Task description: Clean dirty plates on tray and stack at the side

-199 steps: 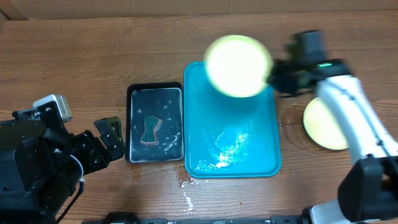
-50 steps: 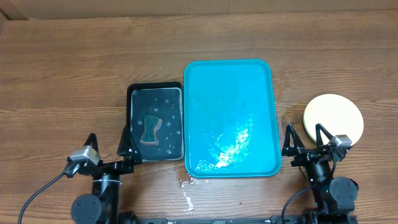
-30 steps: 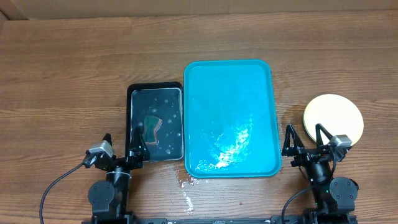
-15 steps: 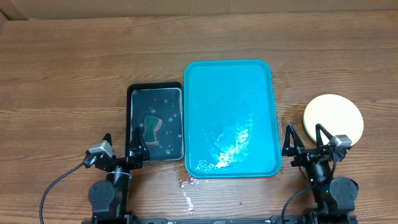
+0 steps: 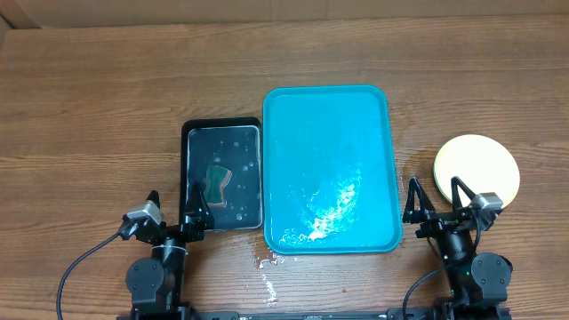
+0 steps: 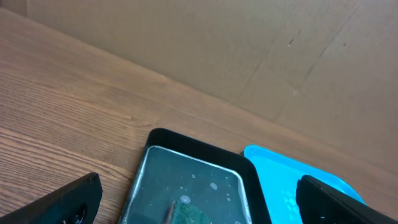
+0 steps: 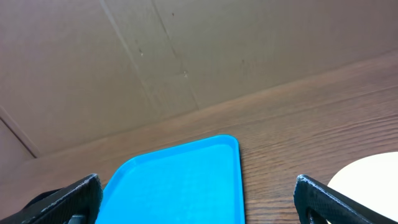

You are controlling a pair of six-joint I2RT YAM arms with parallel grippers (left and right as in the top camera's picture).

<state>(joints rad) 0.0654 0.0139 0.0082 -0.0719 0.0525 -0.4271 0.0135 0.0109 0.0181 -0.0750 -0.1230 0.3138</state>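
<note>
Left fingers [image 5: 153, 197] shifted right | plates [image 5: 476, 172] count hidden in stack | sponge [image 5: 219, 181] blurry

The tray [image 5: 369, 116] is showing bright turquoise-blue all over, with white glare and pale wet speckles glinting toward its near end. The plates [image 5: 477, 169] are glowing cream-white on top, with a thin yellow-green rim peeping along the left edge. The worktop [image 5: 107, 98] is showing mid-brown wood with darker grain streaks running across it. The black tray [image 5: 187, 178] is looking glossy black at the rim and dark grey-green inside, dotted with pale bubbles. The sponge [image 5: 217, 181] in it is showing teal-green with a reddish-brown edge. The left hand [image 5: 175, 204] and right hand [image 5: 435, 191] are appearing matte black. The cardboard wall [image 6: 249, 50] is showing flat tan with faint crease lines.
</note>
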